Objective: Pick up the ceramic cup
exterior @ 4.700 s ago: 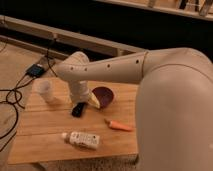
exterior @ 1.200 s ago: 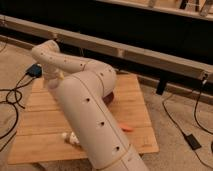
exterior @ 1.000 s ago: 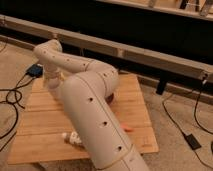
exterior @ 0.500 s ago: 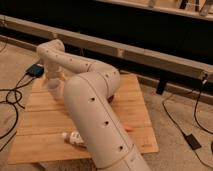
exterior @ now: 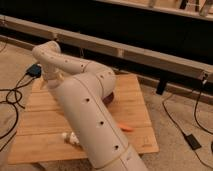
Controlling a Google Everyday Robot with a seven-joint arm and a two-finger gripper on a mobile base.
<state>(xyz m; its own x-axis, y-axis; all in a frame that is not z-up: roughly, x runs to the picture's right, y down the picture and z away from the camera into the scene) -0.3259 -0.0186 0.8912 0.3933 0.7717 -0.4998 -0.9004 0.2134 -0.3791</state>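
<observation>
The robot arm [exterior: 87, 115] sweeps from the lower foreground up and left across the wooden table [exterior: 135, 107], its wrist folded down over the far left corner. The gripper [exterior: 50, 82] sits at that corner, mostly hidden behind the wrist. Since about a second ago the elbow has shifted slightly leftward and the wrist has settled a little lower over the same spot; nearly five seconds ago the arm lay across the middle of the table and the cup stood in plain view at that left corner. The ceramic cup can be partly seen now, just below the gripper, at the far left of the table. Its axis and facing cannot be read at this moment. The small late motion suggests a final descent or closing for the grasp. Only an edge of the purple bowl [exterior: 109, 98] shows, with the bottle [exterior: 70, 138] and an orange object [exterior: 126, 128] nearer the front.
</observation>
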